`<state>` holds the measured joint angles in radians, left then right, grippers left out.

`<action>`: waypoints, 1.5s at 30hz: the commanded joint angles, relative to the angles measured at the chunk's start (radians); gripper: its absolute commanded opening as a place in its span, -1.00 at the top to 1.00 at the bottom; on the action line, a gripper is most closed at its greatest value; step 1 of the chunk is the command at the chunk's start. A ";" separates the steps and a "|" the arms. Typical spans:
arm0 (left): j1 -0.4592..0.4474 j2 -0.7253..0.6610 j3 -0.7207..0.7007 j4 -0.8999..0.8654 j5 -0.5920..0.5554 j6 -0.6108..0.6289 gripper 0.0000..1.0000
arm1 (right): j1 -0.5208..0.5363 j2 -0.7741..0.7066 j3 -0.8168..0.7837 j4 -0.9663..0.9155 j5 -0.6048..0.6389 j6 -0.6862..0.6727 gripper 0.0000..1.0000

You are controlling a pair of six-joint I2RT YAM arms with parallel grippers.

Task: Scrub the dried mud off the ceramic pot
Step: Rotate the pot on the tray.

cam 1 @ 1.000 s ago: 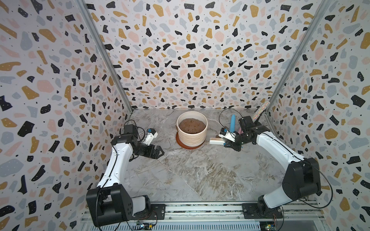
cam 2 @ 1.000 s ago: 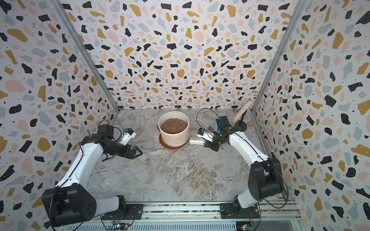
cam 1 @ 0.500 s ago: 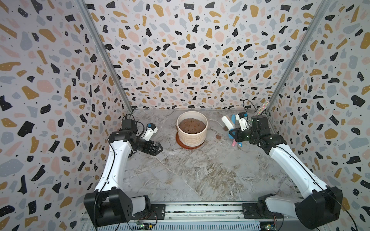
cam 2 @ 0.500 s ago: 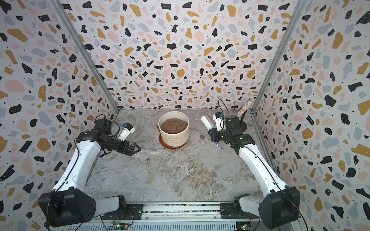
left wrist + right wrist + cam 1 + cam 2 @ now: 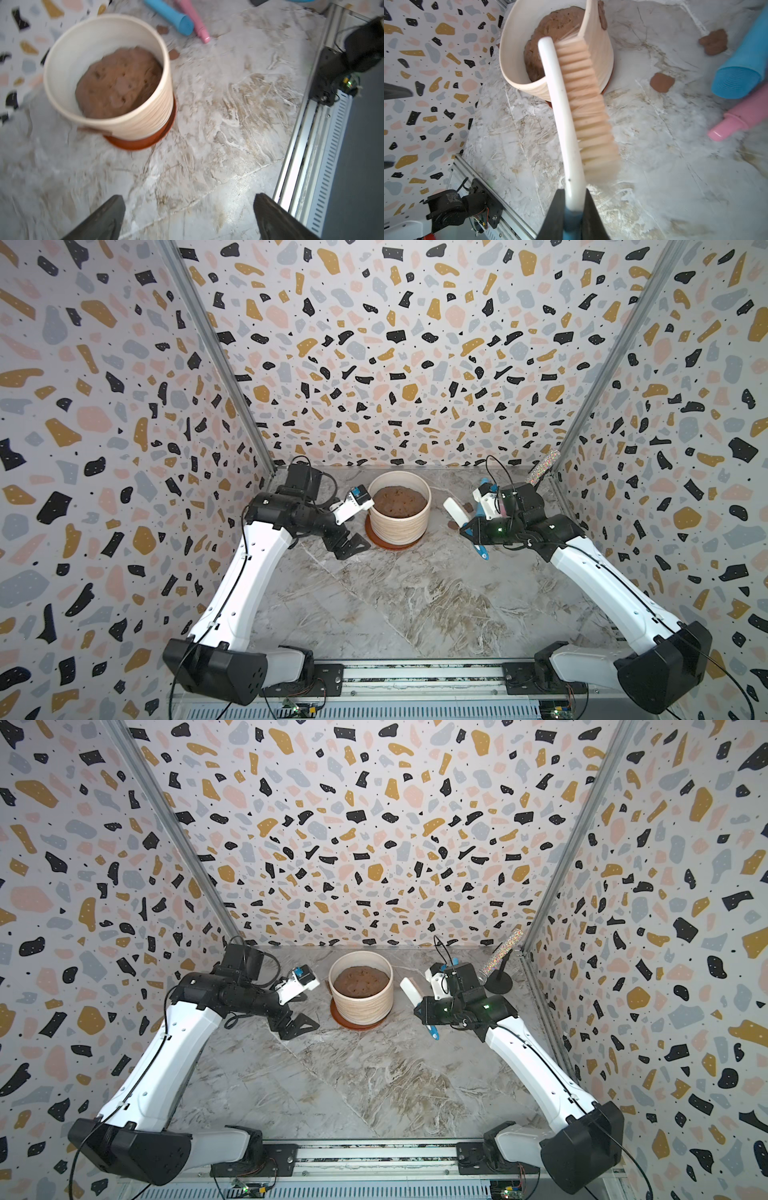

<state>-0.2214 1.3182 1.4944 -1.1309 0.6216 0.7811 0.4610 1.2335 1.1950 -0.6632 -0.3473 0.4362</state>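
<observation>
My right gripper (image 5: 574,207): pinches brush (image 5: 562,108) handle, bristles near ceramic pot (image 5: 397,531).
My left gripper (image 5: 189,198): spread, just beside ceramic pot.

This is a robot test cell in a lab. Three panel walls (image 5: 374,364) printed with terrazzo box in a marble-look desk (image 5: 395,605), and they meet at bare aluminium corner posts (image 5: 217,360). A metal rail (image 5: 415,674) runs along the front edge. The left arm (image 5: 249,572) and right arm (image 5: 602,587) are bolted to it, with loose cables and an exposed circuit board (image 5: 297,709) below.
</observation>
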 commanded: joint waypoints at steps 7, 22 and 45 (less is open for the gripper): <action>-0.063 0.396 0.295 -0.055 0.085 0.397 -0.86 | -0.001 -0.221 -0.064 -0.100 0.108 -0.076 1.00; -0.172 0.702 0.503 -0.174 -0.162 0.538 -0.09 | -0.001 -0.245 -0.052 -0.191 0.133 -0.151 1.00; -0.296 0.682 0.542 -0.178 -0.314 0.113 0.98 | 0.000 -0.173 -0.047 -0.167 0.147 -0.167 1.00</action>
<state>-0.4854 2.0163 1.9991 -1.2205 0.2996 1.1137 0.4610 1.0611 1.1339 -0.8440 -0.2192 0.2821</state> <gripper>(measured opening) 0.109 0.134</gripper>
